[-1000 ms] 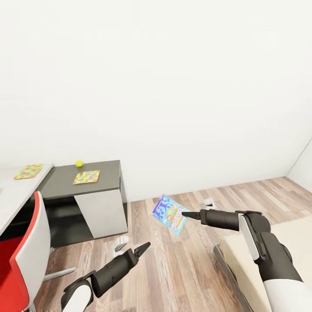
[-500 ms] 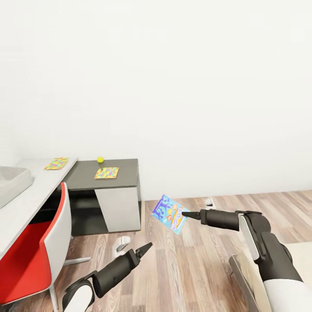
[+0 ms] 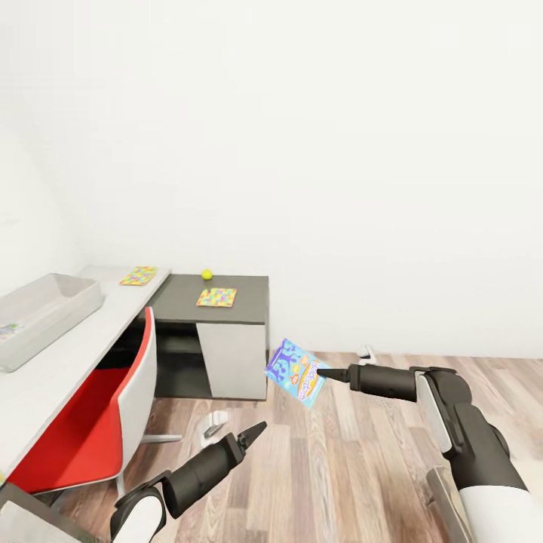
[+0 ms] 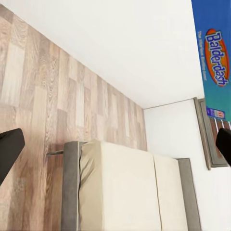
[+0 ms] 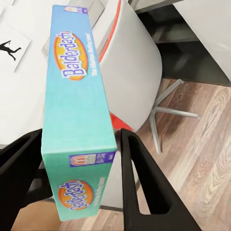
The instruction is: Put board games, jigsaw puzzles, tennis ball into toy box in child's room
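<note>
The right gripper (image 3: pixel 326 373) is pinched on the blue board game (image 3: pixel 296 371), its two dark fingers (image 5: pixel 139 187) pressed against the flat faces of the box, whose edge reads "Balderdash" in the right wrist view. The box hangs tilted in the air over the wooden floor (image 3: pixel 339 452), well out from the table (image 3: pixel 75 362) and just off the corner of its dark grey wing (image 3: pixel 219 298). The left gripper (image 3: pixel 253 431) is held lower and nearer the robot, over the same floor, holding nothing — its finger tips sit at opposite edges of the left wrist view, spread apart. On the table's dark wing lie one jigsaw puzzle (image 3: pixel 217 297) and, a little behind it toward the wall, the tennis ball (image 3: pixel 206 274). The second jigsaw puzzle (image 3: pixel 139 275) rests on the light grey top, near where it meets the wing. Further along that light top, its far end close to the second puzzle, stands the toy box (image 3: pixel 45 313) — something colourful shows inside at its near end, too small to make out. A red-and-white chair (image 3: pixel 98 422) is drawn up close against the table's front edge. In the left wrist view the bed (image 4: pixel 125 192) lies with its beige mattress and grey frame on the wooden floor, beside a white wall.
</note>
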